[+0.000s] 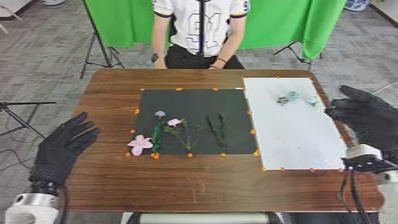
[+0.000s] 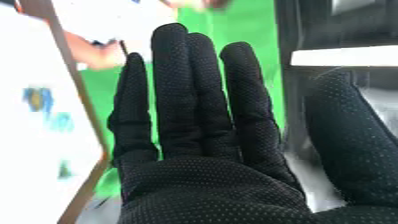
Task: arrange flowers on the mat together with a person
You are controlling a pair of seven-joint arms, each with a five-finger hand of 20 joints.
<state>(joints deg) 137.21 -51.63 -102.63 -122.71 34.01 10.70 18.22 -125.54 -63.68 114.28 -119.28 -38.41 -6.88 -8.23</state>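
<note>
While wrist view shows right hand (image 1: 366,117) straight-fingered, head view adds left hand (image 1: 60,150), relaxed.

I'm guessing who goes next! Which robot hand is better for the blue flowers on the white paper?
Right, probably: the right hand is beside the paper, near those flowers. The left hand is across the mat.

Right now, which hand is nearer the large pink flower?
Left. The left hand is left of the large pink flower; the right hand is far right, by the white sheet.
</note>
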